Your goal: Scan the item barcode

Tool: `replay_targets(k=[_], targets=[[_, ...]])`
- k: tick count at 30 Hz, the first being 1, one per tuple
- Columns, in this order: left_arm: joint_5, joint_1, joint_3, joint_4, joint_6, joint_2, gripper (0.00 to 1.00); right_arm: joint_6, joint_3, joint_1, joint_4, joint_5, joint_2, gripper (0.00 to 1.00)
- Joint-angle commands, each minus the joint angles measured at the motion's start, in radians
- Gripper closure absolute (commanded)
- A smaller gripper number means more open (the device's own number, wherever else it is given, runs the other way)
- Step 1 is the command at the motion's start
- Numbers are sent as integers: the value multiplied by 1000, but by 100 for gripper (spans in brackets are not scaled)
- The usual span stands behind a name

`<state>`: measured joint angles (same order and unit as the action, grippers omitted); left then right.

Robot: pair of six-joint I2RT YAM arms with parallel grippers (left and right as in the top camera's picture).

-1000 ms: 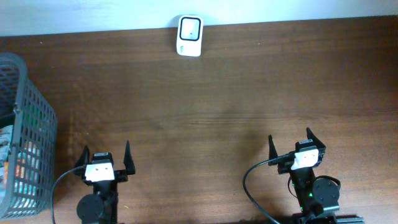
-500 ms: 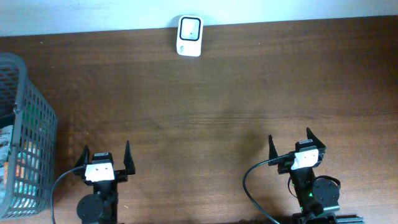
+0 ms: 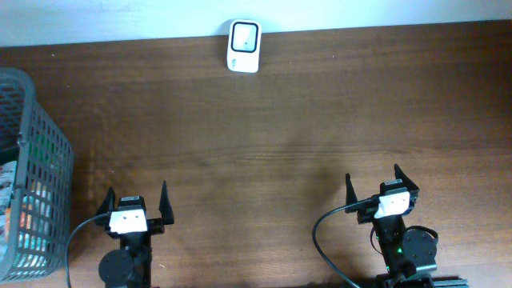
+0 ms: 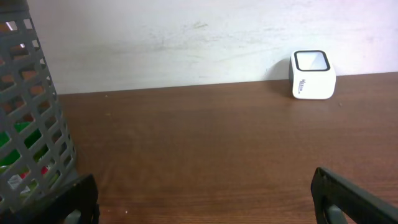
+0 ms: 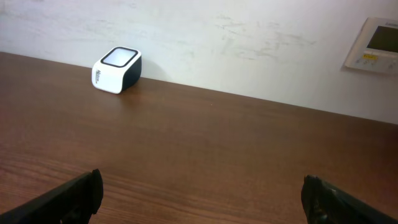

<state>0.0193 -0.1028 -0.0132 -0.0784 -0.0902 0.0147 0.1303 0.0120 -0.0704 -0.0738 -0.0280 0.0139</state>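
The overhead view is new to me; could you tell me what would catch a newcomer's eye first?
A small white box-shaped scanner with a dark window sits at the far edge of the brown wooden table. A grey plastic lattice basket holding colourful items stands at the left edge. At the near edge, the left arm and right arm sit with jaws wide open and empty.

Brown wooden table [image 3: 320, 120], white wall [image 5: 249, 37], wall panel [image 5: 376, 43]
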Motion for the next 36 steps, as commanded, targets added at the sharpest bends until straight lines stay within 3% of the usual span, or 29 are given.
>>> replay_targets(k=[1,20,25,31,36], targets=[[4,4,4,-3,-17,-10,1,-7,-6,5,-1,-13,-10,2],[2,4,4,0,-15,-10,1,-7,-6,5,-1,-13,-10,2],[20,4,-13,-18,45,-8,1,-7,-6,5,-1,-13,-10,2],[31,4,-135,-63,45,65,1,-7,-6,5,-1,-13,-10,2],[66,4,-325,-127,45,230,1,-7,-6,5,-1,-13,-10,2]])
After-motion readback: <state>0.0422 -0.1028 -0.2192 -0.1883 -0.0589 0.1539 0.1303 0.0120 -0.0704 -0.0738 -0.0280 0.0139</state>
